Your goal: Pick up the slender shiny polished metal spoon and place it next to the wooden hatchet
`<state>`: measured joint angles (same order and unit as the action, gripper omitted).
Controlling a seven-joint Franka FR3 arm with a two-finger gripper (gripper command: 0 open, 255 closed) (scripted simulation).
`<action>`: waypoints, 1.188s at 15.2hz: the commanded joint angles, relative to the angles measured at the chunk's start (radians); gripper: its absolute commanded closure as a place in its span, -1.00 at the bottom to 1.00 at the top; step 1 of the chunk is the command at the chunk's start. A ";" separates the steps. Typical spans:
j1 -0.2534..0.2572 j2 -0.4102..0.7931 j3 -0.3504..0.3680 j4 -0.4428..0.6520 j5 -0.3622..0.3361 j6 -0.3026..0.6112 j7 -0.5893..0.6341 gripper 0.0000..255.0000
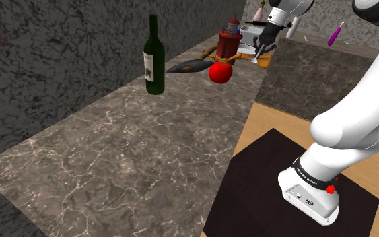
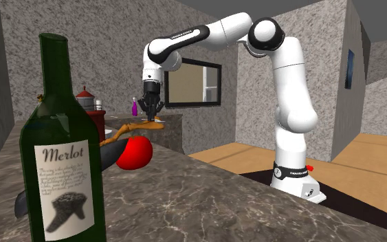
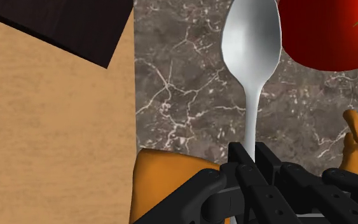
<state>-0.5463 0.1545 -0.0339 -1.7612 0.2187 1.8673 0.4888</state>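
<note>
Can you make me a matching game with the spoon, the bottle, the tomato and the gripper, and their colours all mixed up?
Things:
1 spoon
2 bottle
3 tomato
4 gripper

Colours:
A red
B black
C silver
D green

Pairs: 1-C, 2-D, 3-A, 4-B

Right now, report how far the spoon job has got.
Done: the spoon is grasped, clasped between the fingers. In hand: the gripper holds it over the marble counter, close by the hatchet and the red fruit. Left: set the spoon down beside the hatchet and let go.
</note>
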 commanded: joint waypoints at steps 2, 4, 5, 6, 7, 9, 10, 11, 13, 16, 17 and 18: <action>0.000 0.009 0.000 -0.028 0.003 0.036 -0.008 1.00; 0.001 0.015 0.001 -0.047 0.005 0.061 -0.013 1.00; 0.001 0.018 0.001 -0.056 0.006 0.073 -0.016 1.00; 0.001 0.022 0.001 -0.065 0.007 0.085 -0.018 1.00; 0.001 0.026 0.002 -0.073 0.009 0.097 -0.021 1.00; 0.002 0.034 0.002 -0.090 0.011 0.121 -0.026 1.00; 0.002 0.038 0.002 -0.098 0.013 0.133 -0.029 1.00; 0.002 0.042 0.003 -0.105 0.014 0.145 -0.031 1.00; 0.002 0.052 0.003 -0.120 0.017 0.169 -0.037 1.00; 0.002 0.068 0.005 -0.140 0.022 0.204 -0.045 1.00; 0.002 0.073 0.005 -0.147 0.024 0.216 -0.048 1.00; 0.003 0.079 0.005 -0.153 0.025 0.227 -0.051 1.00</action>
<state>-0.5448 0.2279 -0.0299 -1.9072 0.2423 2.0838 0.4400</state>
